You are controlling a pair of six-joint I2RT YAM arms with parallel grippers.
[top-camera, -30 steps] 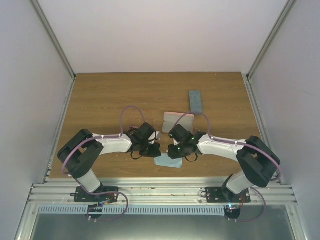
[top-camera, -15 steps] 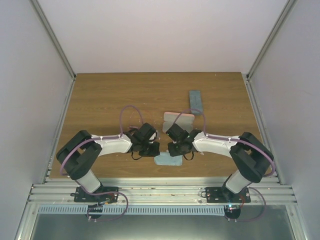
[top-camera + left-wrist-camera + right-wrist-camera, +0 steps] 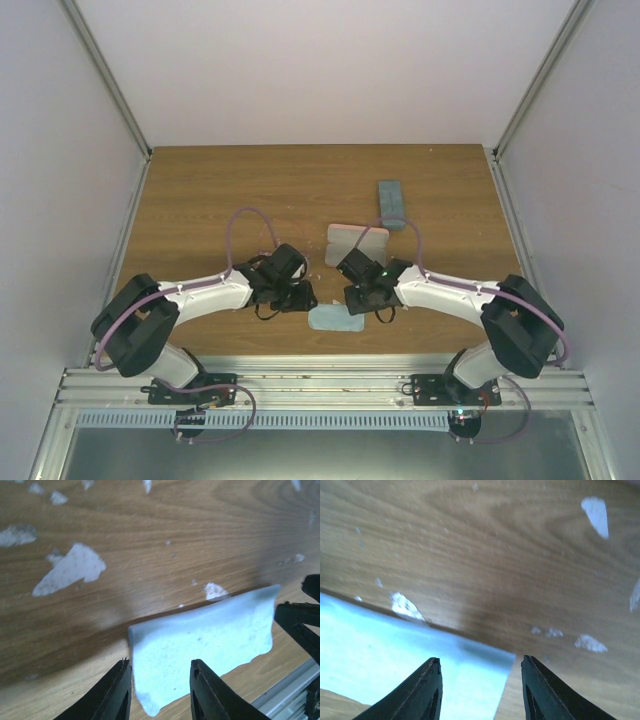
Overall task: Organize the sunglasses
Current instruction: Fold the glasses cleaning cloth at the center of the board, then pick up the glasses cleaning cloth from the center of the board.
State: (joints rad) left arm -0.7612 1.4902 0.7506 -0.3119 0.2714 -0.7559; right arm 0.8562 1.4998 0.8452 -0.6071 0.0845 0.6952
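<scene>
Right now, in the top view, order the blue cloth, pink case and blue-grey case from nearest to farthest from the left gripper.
From the left gripper:
1. blue cloth, just right of it, at the near edge.
2. pink case, farther back, centre.
3. blue-grey case, farthest back, right of centre.

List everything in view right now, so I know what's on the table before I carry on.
cloth: one, light blue, flat near the front edge, between the grippers
pink case: one, pale pink, just beyond the cloth
blue-grey case: one, beyond the pink case
sunglasses: none clearly visible in any view
table: one, brown wood, pale chipped patches
left gripper: black, open, at the cloth's left end
right gripper: black, open, at the cloth's right end
</scene>
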